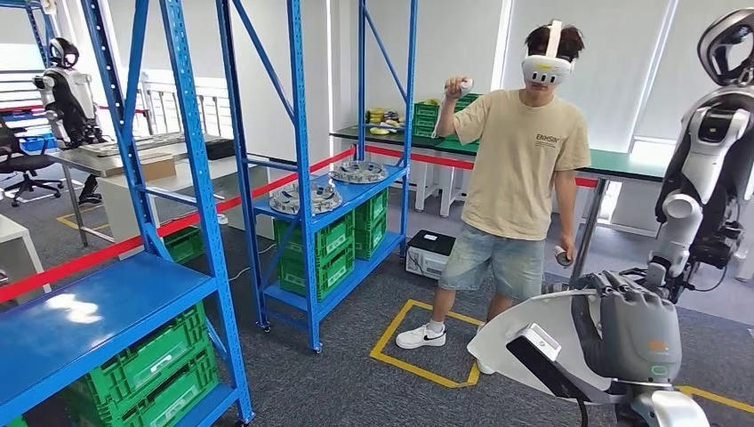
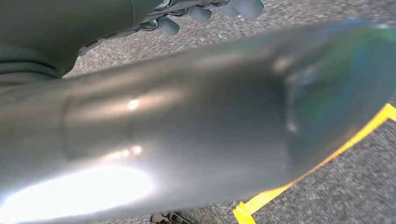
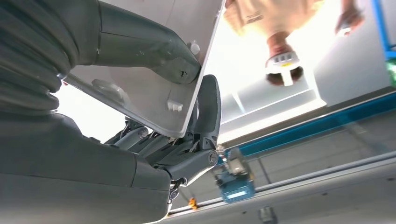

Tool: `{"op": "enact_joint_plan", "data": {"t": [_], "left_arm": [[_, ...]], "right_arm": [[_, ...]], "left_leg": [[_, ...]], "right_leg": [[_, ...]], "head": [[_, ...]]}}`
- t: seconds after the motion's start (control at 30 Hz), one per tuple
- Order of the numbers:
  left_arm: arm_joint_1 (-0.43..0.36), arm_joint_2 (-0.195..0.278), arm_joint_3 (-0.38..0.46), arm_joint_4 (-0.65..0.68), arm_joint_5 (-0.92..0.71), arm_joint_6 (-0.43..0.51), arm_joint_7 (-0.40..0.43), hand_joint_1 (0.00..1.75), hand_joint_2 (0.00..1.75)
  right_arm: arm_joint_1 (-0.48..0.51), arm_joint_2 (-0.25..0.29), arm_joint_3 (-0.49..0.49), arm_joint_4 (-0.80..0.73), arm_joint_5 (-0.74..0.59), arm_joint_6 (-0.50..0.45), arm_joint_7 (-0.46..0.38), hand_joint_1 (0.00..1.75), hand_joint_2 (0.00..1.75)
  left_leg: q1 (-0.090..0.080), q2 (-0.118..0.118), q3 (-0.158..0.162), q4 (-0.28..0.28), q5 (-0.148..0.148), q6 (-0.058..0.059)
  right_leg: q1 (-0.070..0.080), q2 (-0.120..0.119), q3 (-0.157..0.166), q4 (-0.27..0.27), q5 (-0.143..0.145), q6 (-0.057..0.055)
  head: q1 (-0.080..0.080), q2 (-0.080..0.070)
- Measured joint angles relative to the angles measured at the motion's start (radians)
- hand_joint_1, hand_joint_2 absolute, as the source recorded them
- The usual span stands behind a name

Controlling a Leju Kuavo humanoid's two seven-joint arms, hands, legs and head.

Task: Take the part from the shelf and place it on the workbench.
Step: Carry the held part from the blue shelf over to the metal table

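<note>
Blue metal shelves (image 1: 302, 178) line the left of a grey-carpeted room, with round metal pieces (image 1: 305, 197) resting on one shelf. A person in a headset (image 1: 525, 169) stands beside a green desk (image 1: 622, 165) further back. Low on the right, the right robot hand (image 1: 622, 329) grasps a flat pale metal part (image 1: 525, 334), thumb on one face, fingers (image 3: 205, 112) under its edge. The left robot hand's state cannot be told behind a blurred silver surface (image 2: 187, 126).

blue shelf (image 1: 300, 142), green crates (image 1: 331, 253), silver part (image 3: 159, 93)
</note>
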Motion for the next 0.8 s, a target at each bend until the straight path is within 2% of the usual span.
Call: {"op": "enact_joint_plan", "data": {"t": [0.07, 0.1, 0.13, 0.2, 0.27, 0.33, 0.37, 0.4, 0.43, 0.47, 0.5, 0.57, 0.6, 0.63, 0.7, 0.73, 0.77, 0.8], "left_arm": [[-0.002, -0.001, 0.000, 0.000, 0.000, 0.000, -0.001, 0.00, 0.00], [-0.002, -0.001, 0.000, 0.000, 0.000, 0.000, -0.003, 0.00, 0.00], [-0.002, -0.001, 0.000, 0.000, -0.001, -0.002, -0.006, 0.00, 0.00], [-0.004, -0.001, 0.000, 0.000, -0.002, -0.007, -0.013, 0.00, 0.00], [-0.005, -0.001, 0.000, 0.000, -0.004, -0.019, -0.024, 0.00, 0.00], [-0.003, -0.001, 0.000, 0.000, -0.007, -0.045, -0.040, 0.00, 0.00], [-0.002, -0.001, 0.000, 0.000, -0.009, -0.061, -0.048, 0.00, 0.00], [0.000, 0.000, 0.000, 0.000, -0.010, -0.073, -0.054, 0.00, 0.00], [0.001, 0.001, 0.000, 0.000, -0.011, -0.083, -0.059, 0.00, 0.00], [0.002, 0.002, 0.000, 0.000, -0.012, -0.090, -0.063, 0.00, 0.00], [0.002, 0.002, 0.000, 0.000, -0.012, -0.093, -0.065, 0.00, 0.00], [0.002, 0.004, 0.000, 0.000, -0.012, -0.097, -0.067, 0.00, 0.00], [0.002, 0.004, -0.001, 0.000, -0.012, -0.099, -0.068, 0.00, 0.00], [0.002, 0.004, -0.001, 0.001, -0.012, -0.100, -0.069, 0.00, 0.00], [0.002, 0.004, -0.001, 0.001, -0.012, -0.102, -0.069, 0.00, 0.00], [0.002, 0.004, -0.001, 0.001, -0.013, -0.104, -0.070, 0.00, 0.00], [0.001, 0.004, -0.001, 0.000, -0.015, -0.105, -0.070, 0.00, 0.00], [0.002, 0.004, -0.001, 0.000, -0.017, -0.108, -0.071, 0.00, 0.00]], "right_arm": [[-0.006, 0.000, 0.000, -0.003, 0.001, 0.004, 0.001, 1.40, 1.75], [-0.009, 0.000, 0.000, -0.005, 0.001, 0.006, 0.002, 1.40, 1.75], [-0.011, 0.000, 0.000, -0.006, 0.001, 0.008, 0.003, 1.40, 1.75], [-0.013, -0.001, 0.000, -0.007, 0.001, 0.012, 0.003, 1.40, 1.75], [-0.017, -0.002, 0.000, -0.009, 0.001, 0.014, 0.003, 1.40, 1.75], [-0.019, -0.002, 0.000, -0.011, 0.001, 0.016, 0.004, 1.40, 1.75], [-0.017, -0.001, 0.000, -0.011, 0.001, 0.017, 0.004, 1.40, 1.75], [-0.014, -0.001, 0.000, -0.011, 0.001, 0.018, 0.005, 1.40, 1.75], [-0.011, -0.001, 0.000, -0.011, 0.001, 0.019, 0.005, 1.40, 1.75], [-0.010, -0.001, 0.000, -0.011, 0.001, 0.020, 0.006, 1.40, 1.75], [-0.009, -0.001, 0.000, -0.011, 0.001, 0.020, 0.006, 1.40, 1.75], [-0.009, -0.001, 0.000, -0.012, 0.001, 0.021, 0.006, 1.40, 1.75], [-0.010, -0.001, 0.000, -0.013, 0.001, 0.021, 0.006, 1.40, 1.75], [-0.010, -0.002, 0.000, -0.013, 0.001, 0.021, 0.006, 1.40, 1.75], [-0.008, -0.004, 0.001, -0.014, 0.000, 0.022, 0.006, 1.40, 1.75], [-0.008, -0.007, 0.001, -0.015, 0.000, 0.022, 0.006, 1.40, 1.75], [-0.008, -0.009, 0.001, -0.015, -0.001, 0.023, 0.007, 1.40, 1.75], [-0.009, -0.010, 0.001, -0.015, -0.001, 0.024, 0.008, 1.40, 1.75]], "left_leg": [[-0.005, 0.019, 0.001, 0.002, -0.005, -0.007], [-0.006, 0.027, 0.003, 0.002, -0.006, -0.012], [-0.007, 0.036, 0.005, 0.000, -0.007, -0.017], [-0.007, 0.045, 0.011, -0.003, -0.010, -0.028], [-0.005, 0.010, -0.004, 0.034, -0.039, -0.038], [-0.001, -0.041, -0.056, 0.150, -0.102, -0.046], [0.000, -0.052, -0.087, 0.216, -0.129, -0.048], [0.001, -0.055, -0.110, 0.262, -0.141, -0.049], [0.002, -0.057, -0.116, 0.271, -0.131, -0.050], [0.003, -0.059, -0.104, 0.241, -0.103, -0.050], [0.005, -0.068, -0.076, 0.177, -0.063, -0.050], [0.011, -0.114, -0.020, 0.051, -0.013, -0.049], [0.012, -0.131, -0.005, 0.016, -0.005, -0.047], [0.011, -0.140, -0.001, 0.006, -0.008, -0.043], [0.009, -0.120, 0.002, 0.002, -0.002, -0.029], [0.009, -0.108, 0.003, -0.002, 0.001, -0.021], [0.010, -0.096, 0.004, -0.006, 0.004, -0.014], [0.010, -0.083, 0.004, -0.009, 0.006, -0.007]], "right_leg": [[0.008, -0.030, 0.069, -0.123, 0.035, -0.011], [0.011, -0.038, 0.084, -0.153, 0.039, -0.017], [0.014, -0.035, 0.084, -0.159, 0.038, -0.022], [0.012, -0.016, 0.083, -0.167, 0.043, -0.032], [0.003, 0.001, 0.087, -0.177, 0.051, -0.043], [-0.001, 0.017, 0.087, -0.180, 0.054, -0.050], [-0.001, 0.026, 0.086, -0.180, 0.054, -0.050], [-0.001, 0.037, 0.085, -0.179, 0.054, -0.050], [-0.002, 0.048, 0.085, -0.178, 0.054, -0.050], [-0.003, 0.060, 0.085, -0.177, 0.054, -0.049], [-0.004, 0.071, 0.085, -0.174, 0.054, -0.046], [-0.006, 0.093, 0.080, -0.166, 0.053, -0.036], [-0.006, 0.104, 0.075, -0.164, 0.054, -0.029], [-0.007, 0.115, 0.069, -0.164, 0.057, -0.020], [-0.012, 0.131, 0.062, -0.168, 0.065, -0.005], [-0.011, 0.118, 0.057, -0.163, 0.063, -0.001], [-0.009, 0.094, 0.045, -0.141, 0.050, 0.002], [-0.006, 0.064, 0.022, -0.095, 0.025, 0.004]], "head": [[0.000, 0.000], [-0.001, 0.000], [-0.001, 0.000], [-0.002, 0.000], [-0.003, 0.000], [-0.005, 0.000], [-0.006, 0.000], [-0.006, 0.000], [-0.006, 0.000], [-0.006, 0.000], [-0.006, 0.000], [-0.006, 0.000], [-0.006, 0.000], [-0.006, 0.000], [-0.006, 0.000], [-0.004, 0.000], [-0.003, 0.000], [-0.002, 0.000]]}}
